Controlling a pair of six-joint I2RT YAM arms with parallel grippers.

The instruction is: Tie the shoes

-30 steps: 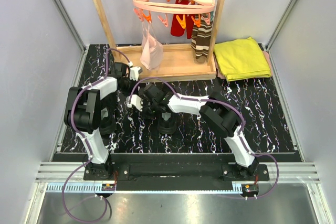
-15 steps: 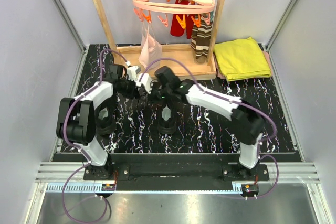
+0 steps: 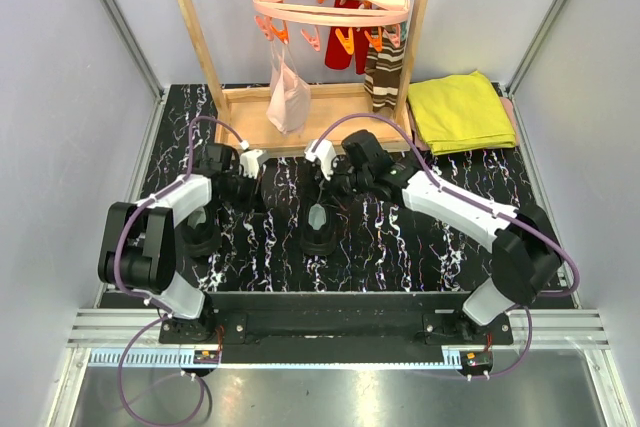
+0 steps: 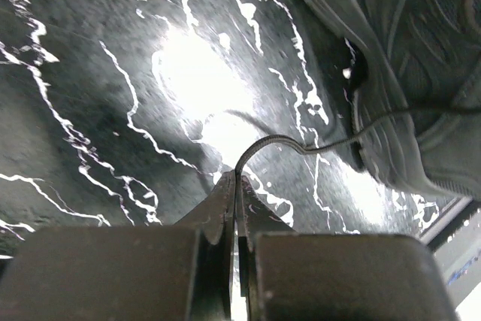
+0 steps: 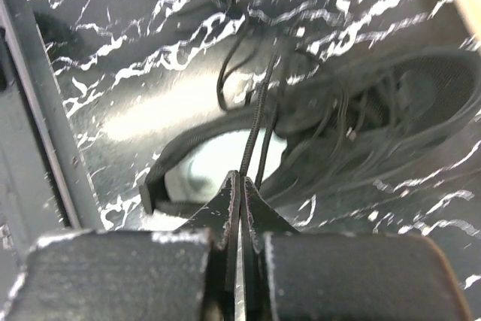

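Grippers drawn apart since half second ago: right gripper [image 5: 240,180] swung rightward, left gripper [image 4: 235,183] pulled slightly back. Both clenched, each pinching thin black lace [image 4: 301,145] between fingertips. Centre shoe [image 3: 320,228] on marbled table [image 3: 420,247], near right gripper, pale insole showing. Second shoe [image 3: 203,237] beneath left arm.

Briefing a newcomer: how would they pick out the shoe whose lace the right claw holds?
On the black marbled table, look just in front of the wooden rack, at the table's middle. The shoe there shows its pale insole; the other shoe is half hidden under the left arm.
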